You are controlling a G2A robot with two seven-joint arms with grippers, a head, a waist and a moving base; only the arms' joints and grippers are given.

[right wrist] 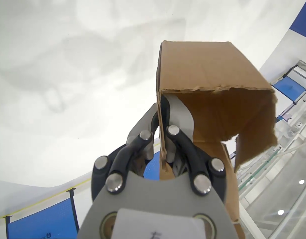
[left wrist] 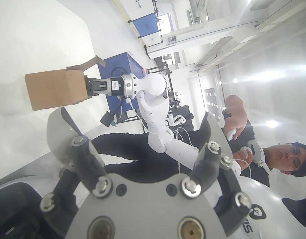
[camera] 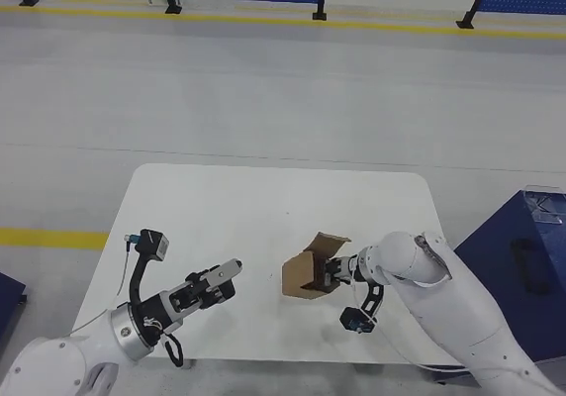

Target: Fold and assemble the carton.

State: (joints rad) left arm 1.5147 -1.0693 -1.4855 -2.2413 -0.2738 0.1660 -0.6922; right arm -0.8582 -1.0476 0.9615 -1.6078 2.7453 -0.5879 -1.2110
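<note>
Close to the near edge of the white table (camera: 263, 198), toward its near left corner, the left gripper (camera: 230, 270) hung well above the top. Its two fingers were spread wide with nothing between them, and they pointed toward the carton, with a gap of bare table between.

A little farther in, and right of the middle, was the brown cardboard carton (camera: 306, 275). It was held on its side with its open end toward the right edge. One loose flap stuck up from its far side. It was lifted off the table.

The right gripper (right wrist: 163, 115) was clamped on a wall of the carton at that open end, one finger inside and one outside.

Past the right edge, a blue cabinet (camera: 540, 247) stood on the floor.
</note>
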